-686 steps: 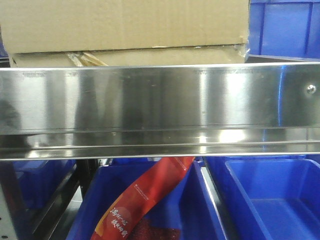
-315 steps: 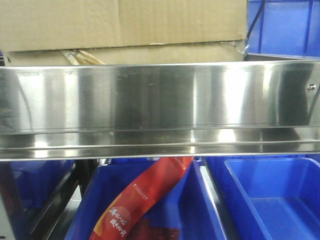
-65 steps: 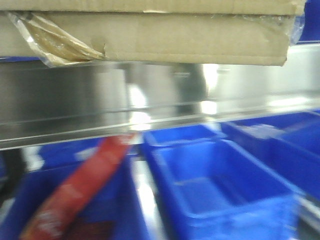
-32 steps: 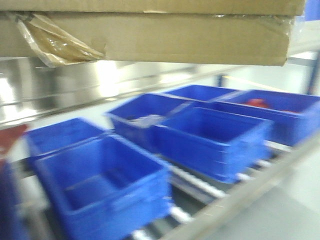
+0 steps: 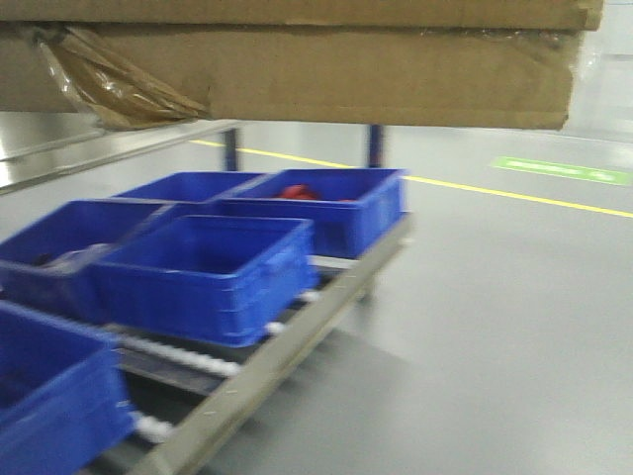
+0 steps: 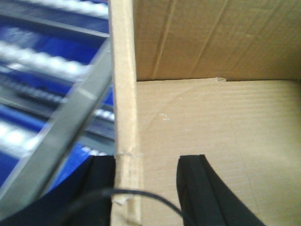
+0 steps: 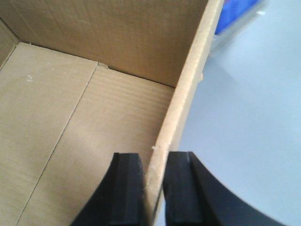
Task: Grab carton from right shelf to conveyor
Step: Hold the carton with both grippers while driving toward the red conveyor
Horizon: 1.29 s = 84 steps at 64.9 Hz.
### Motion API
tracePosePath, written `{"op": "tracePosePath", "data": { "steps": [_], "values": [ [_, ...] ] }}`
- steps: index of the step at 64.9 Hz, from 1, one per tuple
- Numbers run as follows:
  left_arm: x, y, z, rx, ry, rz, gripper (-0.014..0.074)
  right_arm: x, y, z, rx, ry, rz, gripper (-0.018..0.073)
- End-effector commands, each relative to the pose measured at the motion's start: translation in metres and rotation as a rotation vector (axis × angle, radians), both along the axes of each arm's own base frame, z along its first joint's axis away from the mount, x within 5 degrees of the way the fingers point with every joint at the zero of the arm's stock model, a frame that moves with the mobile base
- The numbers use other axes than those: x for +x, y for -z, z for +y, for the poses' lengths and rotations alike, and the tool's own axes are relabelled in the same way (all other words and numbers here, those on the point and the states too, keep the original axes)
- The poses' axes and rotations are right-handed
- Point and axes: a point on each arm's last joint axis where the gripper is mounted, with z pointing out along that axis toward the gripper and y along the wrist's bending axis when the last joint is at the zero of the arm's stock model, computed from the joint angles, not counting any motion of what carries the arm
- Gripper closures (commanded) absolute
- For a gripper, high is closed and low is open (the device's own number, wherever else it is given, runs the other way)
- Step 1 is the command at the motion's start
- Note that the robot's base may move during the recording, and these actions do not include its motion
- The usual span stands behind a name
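Carton [image 5: 346, 74] is held aloft, off the shelf [image 5: 109, 148]. Right gripper [image 7: 153, 157] is clamped on its right wall. Left gripper [image 6: 146, 159] is set astride the left wall; clamping cannot be told. Carton should be kept level, arms moved together; conveyor unseen.

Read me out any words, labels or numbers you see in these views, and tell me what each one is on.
No text can be read.
The green floor marking: pale marks on it, too blurred to read.
The carton: plain cardboard, no print in any view.
The blue bins: no labels show.
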Motion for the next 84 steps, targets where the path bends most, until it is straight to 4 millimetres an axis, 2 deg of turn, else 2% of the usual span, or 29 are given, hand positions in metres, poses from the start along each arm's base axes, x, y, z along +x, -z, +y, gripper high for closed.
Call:
{"op": "tracePosePath", "data": {
  "steps": [1,84],
  "values": [
    [-0.0083,-0.0109,-0.0049,-0.033,0.061,-0.059,0.0613,-0.0004,-0.0068,-0.002,0.003,-0.006,-0.064,0.0627],
    [-0.0079,-0.0112,-0.0037,-0.02,0.055,-0.064,0.0613,-0.0004,-0.0068,-0.002,0.003,-0.006,-0.064,0.0627]
  ]
}}
